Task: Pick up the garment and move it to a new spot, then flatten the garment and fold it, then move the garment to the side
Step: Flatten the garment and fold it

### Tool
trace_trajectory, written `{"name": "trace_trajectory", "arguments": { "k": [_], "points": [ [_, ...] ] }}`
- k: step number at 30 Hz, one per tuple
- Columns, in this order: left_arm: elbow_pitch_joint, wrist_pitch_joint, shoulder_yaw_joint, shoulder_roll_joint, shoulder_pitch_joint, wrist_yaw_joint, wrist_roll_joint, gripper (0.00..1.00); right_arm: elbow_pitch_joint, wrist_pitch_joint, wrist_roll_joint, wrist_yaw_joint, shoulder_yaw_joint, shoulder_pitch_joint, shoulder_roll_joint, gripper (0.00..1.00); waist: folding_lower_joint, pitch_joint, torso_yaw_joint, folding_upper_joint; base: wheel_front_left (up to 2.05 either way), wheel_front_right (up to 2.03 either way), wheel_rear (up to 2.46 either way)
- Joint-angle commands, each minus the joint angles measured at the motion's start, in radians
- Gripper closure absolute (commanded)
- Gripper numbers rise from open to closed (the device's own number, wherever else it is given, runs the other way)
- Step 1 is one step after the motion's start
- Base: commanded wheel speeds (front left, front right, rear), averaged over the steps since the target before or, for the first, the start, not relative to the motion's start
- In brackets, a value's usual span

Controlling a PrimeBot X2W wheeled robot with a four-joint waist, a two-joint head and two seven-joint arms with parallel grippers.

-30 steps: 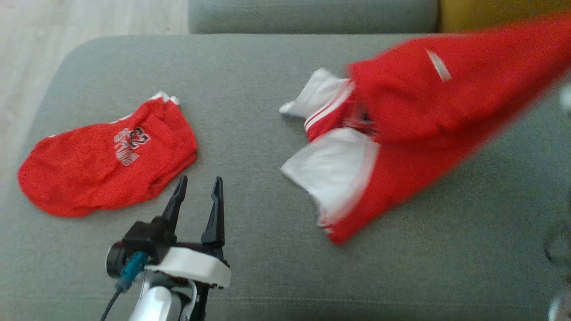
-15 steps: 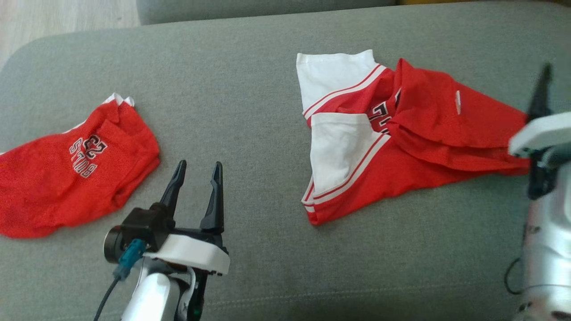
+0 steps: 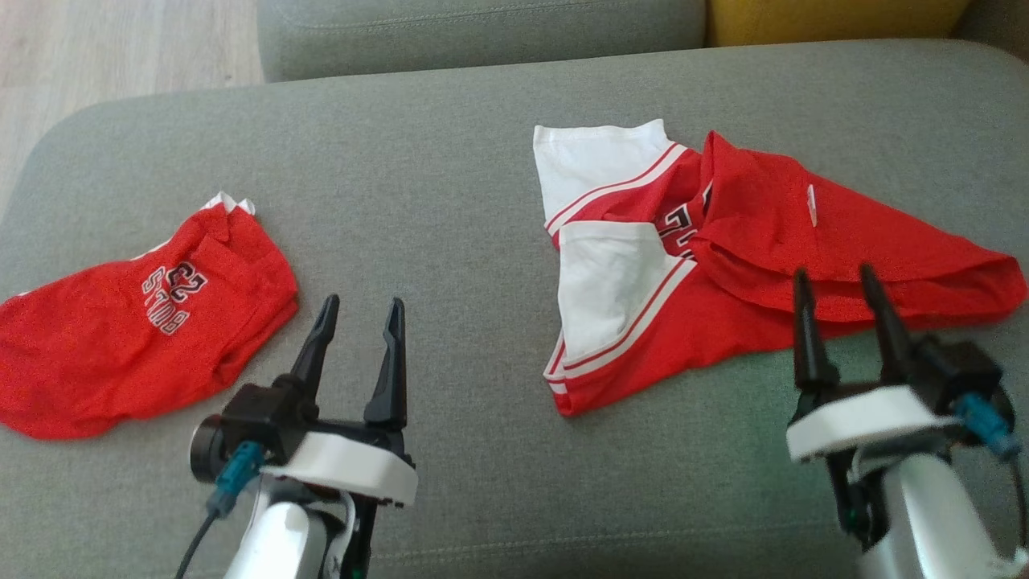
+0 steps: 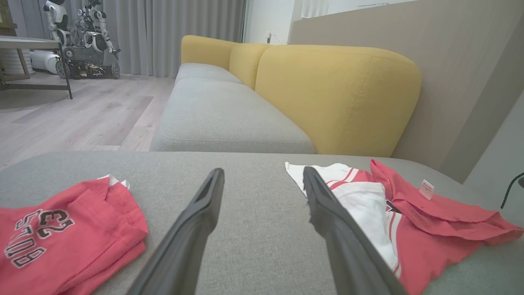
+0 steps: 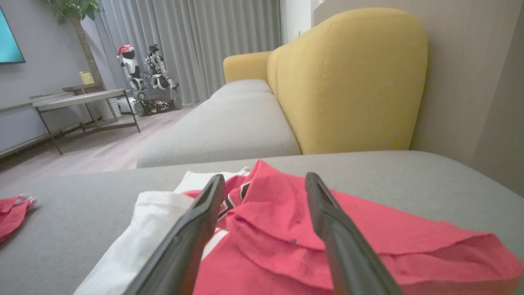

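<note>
Dark fingers are seen nearest, on both arms. The left end effector (image 3: 362, 302) is held with its fingers spread and nothing between them, poised above the bare grey sofa cushion (image 3: 450, 201) between the two pieces of clothing. It is judged to be parked there, ready to help.

The right end effector (image 3: 833, 272) is likewise spread wide and empty, with its tips set over the near hem of the garment (image 3: 683, 322). Whether cloth is touched cannot be told.

The garment, a red jersey with white sleeves and striped trim, is laid rumpled on the right half of the cushion, with one red layer doubled over the printed number. The move is therefore judged done, and flattening is judged to be the step in hand.

A second red garment (image 3: 145, 338) is bunched well apart at the left edge. No container is used: both pieces are laid straight on the cushion.

Beyond, another grey seat (image 3: 482, 32), a yellow cushion (image 3: 828, 16) and pale wood floor (image 3: 120, 48) are seen.
</note>
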Motion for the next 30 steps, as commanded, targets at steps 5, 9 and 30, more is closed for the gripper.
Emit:
{"name": "trace_trajectory", "arguments": {
  "k": [5, 9, 30],
  "points": [
    [-0.036, -0.005, 0.017, 0.003, -0.016, 0.001, -0.001, 0.00, -0.072, 0.007, -0.018, -0.001, 0.053, 0.012, 0.003, 0.00, 0.0000, 0.010, 0.016, 0.0000, 0.00, 0.00, 0.00],
    [-0.036, -0.005, 0.013, 0.003, -0.031, -0.003, 0.000, 0.00, -0.085, 0.044, -0.056, -0.001, 0.065, -0.016, 0.003, 0.00, 0.0000, 0.038, 0.036, 0.0000, 0.00, 0.00, 0.00],
    [-0.015, -0.005, -0.017, 0.003, -0.103, -0.014, -0.004, 0.00, 0.330, 0.126, -0.212, -0.001, -0.078, -0.322, -0.003, 1.00, 0.0000, 0.176, 0.146, 0.0000, 0.00, 0.00, 0.00]
  ]
}}
